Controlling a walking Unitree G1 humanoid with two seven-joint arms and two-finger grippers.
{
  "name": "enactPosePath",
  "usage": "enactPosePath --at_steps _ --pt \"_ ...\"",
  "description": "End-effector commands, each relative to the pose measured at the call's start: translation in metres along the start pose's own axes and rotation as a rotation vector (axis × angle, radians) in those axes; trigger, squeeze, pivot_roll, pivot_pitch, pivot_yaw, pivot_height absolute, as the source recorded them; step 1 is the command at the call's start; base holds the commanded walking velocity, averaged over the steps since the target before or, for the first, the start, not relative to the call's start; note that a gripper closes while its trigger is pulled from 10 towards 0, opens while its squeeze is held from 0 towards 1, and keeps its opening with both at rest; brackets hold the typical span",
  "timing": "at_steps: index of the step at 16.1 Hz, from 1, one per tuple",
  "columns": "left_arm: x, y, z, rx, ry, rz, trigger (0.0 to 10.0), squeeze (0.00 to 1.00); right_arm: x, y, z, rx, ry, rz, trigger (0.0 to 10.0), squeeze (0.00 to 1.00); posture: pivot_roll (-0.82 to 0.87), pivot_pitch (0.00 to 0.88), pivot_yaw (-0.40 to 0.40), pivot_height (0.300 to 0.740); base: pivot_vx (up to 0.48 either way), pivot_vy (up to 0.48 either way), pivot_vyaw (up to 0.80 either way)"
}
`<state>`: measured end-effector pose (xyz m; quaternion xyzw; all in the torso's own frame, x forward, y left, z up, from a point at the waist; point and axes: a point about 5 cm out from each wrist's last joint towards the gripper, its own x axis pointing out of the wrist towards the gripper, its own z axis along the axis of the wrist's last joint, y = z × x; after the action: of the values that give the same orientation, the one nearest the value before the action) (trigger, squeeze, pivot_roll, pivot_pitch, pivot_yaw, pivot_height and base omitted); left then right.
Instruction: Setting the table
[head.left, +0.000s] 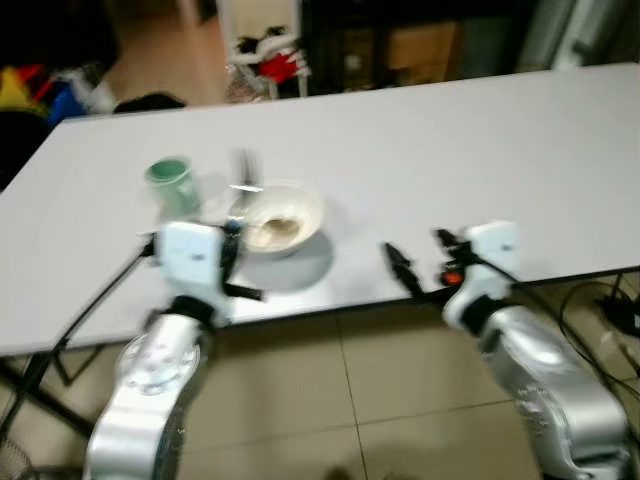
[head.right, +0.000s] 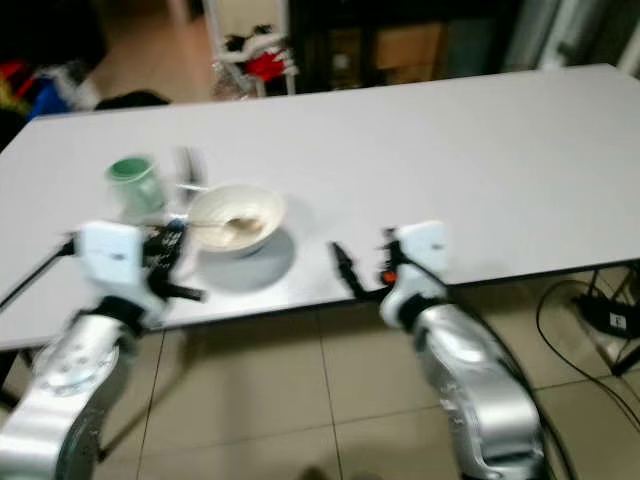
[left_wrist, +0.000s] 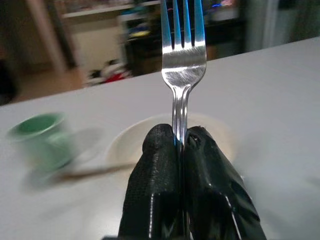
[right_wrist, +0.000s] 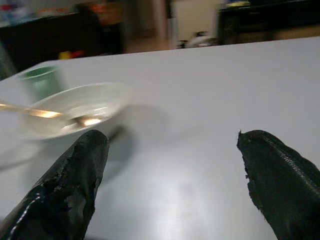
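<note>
Nearest the robot, the left gripper (left_wrist: 182, 150) pinches a fork (left_wrist: 183, 60) by its handle, tines up, at the table (head.left: 450, 150) edge just before the white bowl (head.left: 284, 218). The right gripper (right_wrist: 170, 165) hangs with fingers spread wide and empty over bare table right of the bowl. A spoon (right_wrist: 45, 114) rests in the bowl; a green cup (head.left: 172, 184) stands beyond, to its left. The step in hand looks like placing the fork; next it must be lowered flat beside the bowl. No writing is legible.

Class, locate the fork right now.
The fork stands upright, clamped in the left gripper, near the table's front edge, just before the bowl.
</note>
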<state>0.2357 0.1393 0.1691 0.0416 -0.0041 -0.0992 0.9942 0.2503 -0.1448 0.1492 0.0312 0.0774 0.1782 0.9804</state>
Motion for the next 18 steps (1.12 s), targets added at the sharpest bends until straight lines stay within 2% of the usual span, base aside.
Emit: enactPosePath --at_steps 1,3,5,7,10,13,14,15,16,17,18 --pt "-0.001 0.008 0.0 0.035 0.007 0.007 10.0 0.0 0.001 0.008 0.006 0.024 -0.029 0.039 10.0 0.0 -0.06 0.02 0.062 0.74 0.371 0.0 -0.58" --pt "0.001 0.007 -0.001 0.056 0.019 -0.028 10.0 0.0 0.0 0.004 0.008 0.053 -0.04 0.028 10.0 0.0 -0.06 0.02 0.066 0.74 0.369 0.0 0.0" --pt "0.007 0.007 -0.003 0.085 0.039 -0.06 10.0 0.0 0.0 0.002 0.011 0.026 -0.046 0.061 10.0 0.0 -0.06 0.021 0.074 0.74 0.33 0.0 0.0" --pt "0.017 0.016 -0.002 0.15 0.058 -0.071 10.0 0.0 -0.003 0.005 0.016 -0.041 -0.032 0.205 10.0 0.0 -0.07 0.02 0.083 0.74 0.0 0.0 0.0" --pt "0.024 0.036 0.002 0.233 0.087 -0.084 10.0 0.0 -0.009 0.009 0.017 -0.073 -0.001 0.344 10.0 0.0 -0.06 0.022 0.078 0.74 0.0 0.0 0.0" --pt "0.025 0.046 0.001 0.329 0.166 -0.178 10.0 0.0 -0.011 0.013 0.015 -0.116 0.052 0.466 10.0 0.0 -0.05 0.026 0.071 0.74 0.0 0.0 0.0" --pt "0.025 0.052 0.0 0.414 0.219 -0.256 10.0 0.0 -0.011 0.014 0.014 -0.138 0.077 0.519 10.0 0.0 -0.05 0.027 0.068 0.74 0.0 0.0 0.0" --pt "0.027 0.056 -0.001 0.458 0.249 -0.292 10.0 0.0 -0.011 0.015 0.014 -0.154 0.092 0.551 10.0 0.0 -0.04 0.029 0.066 0.74 0.0 0.0 0.0" --pt "0.031 0.061 0.0 0.505 0.287 -0.339 10.0 0.0 -0.012 0.016 0.013 -0.177 0.119 0.6 10.0 0.0 -0.04 0.029 0.066 0.74 0.0 0.0 0.0" --pt "0.034 0.063 0.001 0.517 0.295 -0.355 10.0 0.0 -0.012 0.016 0.012 -0.184 0.131 0.618 10.0 0.0 -0.04 0.03 0.066 0.74 0.0 0.0 0.0" --pt "0.042 0.063 0.003 0.549 0.313 -0.416 10.0 0.0 -0.013 0.017 0.011 -0.206 0.162 0.668 10.0 0.0 -0.04 0.031 0.064 0.74 0.0 0.0 0.0"
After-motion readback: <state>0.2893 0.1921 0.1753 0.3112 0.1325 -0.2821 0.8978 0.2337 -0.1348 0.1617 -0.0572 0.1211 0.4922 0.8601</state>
